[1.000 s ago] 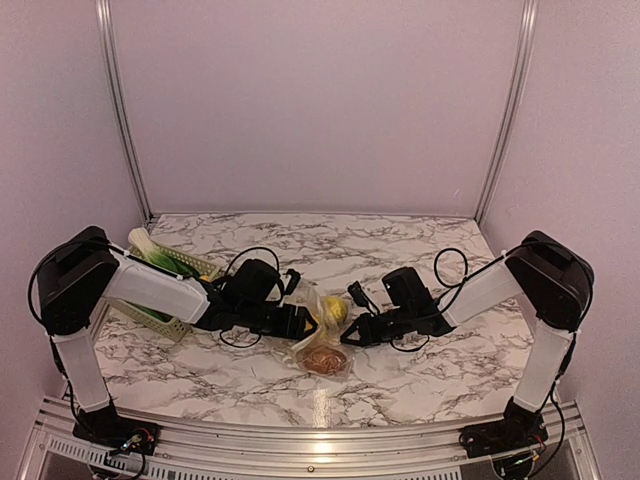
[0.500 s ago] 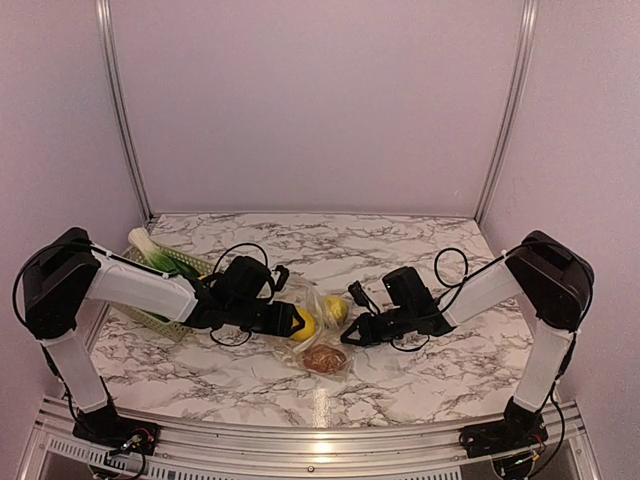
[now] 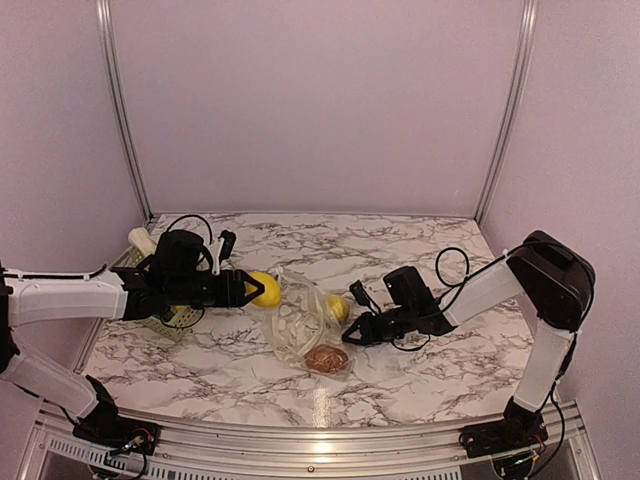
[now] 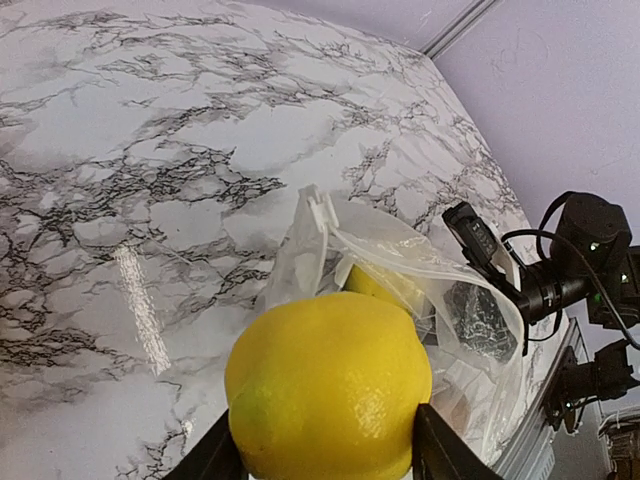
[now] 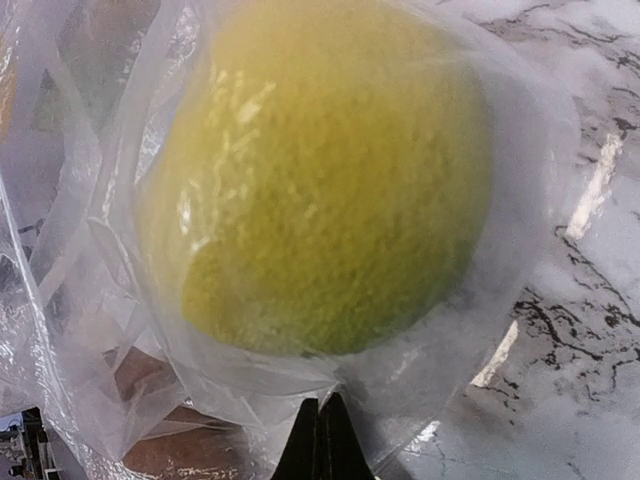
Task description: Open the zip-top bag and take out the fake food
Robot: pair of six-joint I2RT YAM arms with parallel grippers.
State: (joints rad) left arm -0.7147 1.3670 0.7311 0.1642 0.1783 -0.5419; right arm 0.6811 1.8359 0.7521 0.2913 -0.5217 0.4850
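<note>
Jaws: left gripper point(image 3: 256, 290) is clamped on a yellow lemon point(image 3: 265, 289), one finger on each side of it. The right gripper point(image 3: 352, 332) is pinched flat on a fold of the zip-top bag point(image 3: 298, 325), and its wrist view shows no gap between the fingers point(image 5: 312, 445).
Dial: the top view, with 12 o'clock at the far wall.
Around: a pale green basket point(image 3: 165, 322) sits well apart from the bag, at its 9 o'clock. Black cables point(image 3: 450, 262) loop above both wrists.
In the way: the left forearm crosses over the basket and hides most of it. In the right wrist view, clear film covers the fruit behind it.
Bag: it lies crumpled near the middle of the table, just at 3 o'clock of the held lemon. Its zip edge point(image 4: 322, 212) stands up and the mouth gapes toward the left gripper.
Bag contents: a second lemon point(image 3: 337, 308) lies inside at the bag's 2 o'clock side, close to the right gripper. A brown round lump point(image 3: 325, 358) lies at its 5 o'clock end.
Held fruit: the lemon in the left gripper is outside the bag, at the bag's 10 o'clock.
Basket contents: a white-and-green vegetable point(image 3: 141, 241) pokes out at the basket's 11 o'clock corner. The rest I cannot tell.
Surface: a white marble tabletop point(image 3: 420, 250) with grey veins and a glare streak toward 6 o'clock.
Room: plain lilac walls, with aluminium posts point(image 3: 120, 110) rising at 11 and 1 o'clock. A metal rail runs along the 6 o'clock edge.
</note>
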